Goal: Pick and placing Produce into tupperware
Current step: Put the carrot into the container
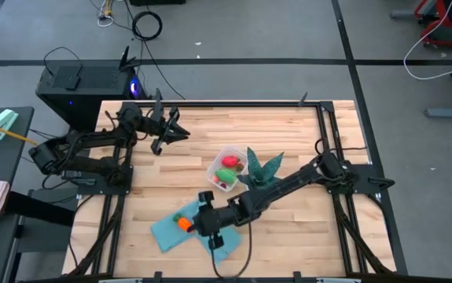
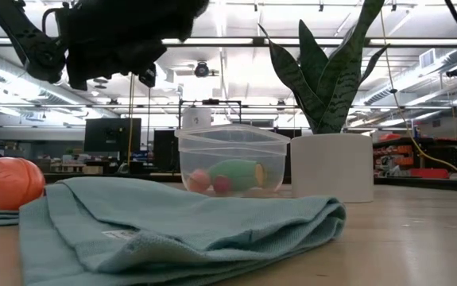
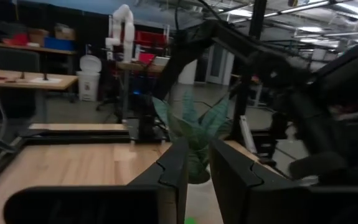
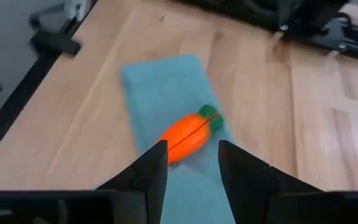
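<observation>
Spreading across the front of the wooden table, a folded teal cloth is seen with the orange carrot lying on it, while the clear box beside the potted plant already holds a green piece and red ones. The right gripper is held just above the carrot with its fingers apart, and the left gripper is parked near the table's far left, its fingers nearly together. The carrot is judged light, hard and slippery, best taken across its thick middle.
</observation>
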Motion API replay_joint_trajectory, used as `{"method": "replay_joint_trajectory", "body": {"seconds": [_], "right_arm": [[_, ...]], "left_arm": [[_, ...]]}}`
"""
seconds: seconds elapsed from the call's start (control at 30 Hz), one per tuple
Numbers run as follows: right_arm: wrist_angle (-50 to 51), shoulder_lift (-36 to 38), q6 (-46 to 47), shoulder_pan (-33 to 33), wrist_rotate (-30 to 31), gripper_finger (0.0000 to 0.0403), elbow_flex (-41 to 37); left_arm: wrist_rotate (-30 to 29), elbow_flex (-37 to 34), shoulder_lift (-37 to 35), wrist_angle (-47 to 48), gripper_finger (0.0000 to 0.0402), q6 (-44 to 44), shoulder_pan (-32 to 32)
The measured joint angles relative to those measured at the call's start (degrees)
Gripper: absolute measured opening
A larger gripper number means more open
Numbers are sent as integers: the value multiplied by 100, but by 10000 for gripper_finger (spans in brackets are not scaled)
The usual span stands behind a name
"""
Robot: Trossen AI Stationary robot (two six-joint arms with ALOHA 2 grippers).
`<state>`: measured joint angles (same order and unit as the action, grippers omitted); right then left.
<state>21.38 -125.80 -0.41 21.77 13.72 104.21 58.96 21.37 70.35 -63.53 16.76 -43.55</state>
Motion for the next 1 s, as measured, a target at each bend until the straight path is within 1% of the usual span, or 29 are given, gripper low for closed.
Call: {"method": "replay_joint_trajectory", "body": {"seconds": [0.1,0.23,0.37,0.43,0.5,0.57,0.67,0.73,0.83,0.87,0.93,1.0], "right_arm": [[-565,1,103,-184,-9,150,-341],[-972,3,312,-392,-328,161,-659],[-1260,-7,497,-490,-750,190,-725],[-1579,-35,607,-495,-845,207,-707],[-1691,-61,725,-488,-876,224,-711],[-1703,-84,833,-473,-875,236,-713],[-1653,-134,784,-399,-837,242,-670],[-1673,-250,657,-311,-825,241,-529],[-1366,-346,446,-160,-756,234,-256],[-1354,-384,370,-116,-706,231,-131],[-951,-391,300,-26,-505,227,74],[-848,-437,293,-2,-392,224,235]], "left_arm": [[126,0,-1,4,74,78,-94],[299,0,0,12,75,79,-184],[332,0,0,10,74,64,-205],[326,0,0,12,75,63,-205],[336,0,-2,1,78,61,-203],[330,0,0,7,80,65,-205],[332,0,0,2,79,65,-203],[329,0,-2,-3,77,65,-203],[329,0,-2,-10,76,66,-203],[324,0,-2,1,77,70,-203],[329,0,-2,-15,80,79,-203],[327,-2,0,26,82,76,-201]]}}
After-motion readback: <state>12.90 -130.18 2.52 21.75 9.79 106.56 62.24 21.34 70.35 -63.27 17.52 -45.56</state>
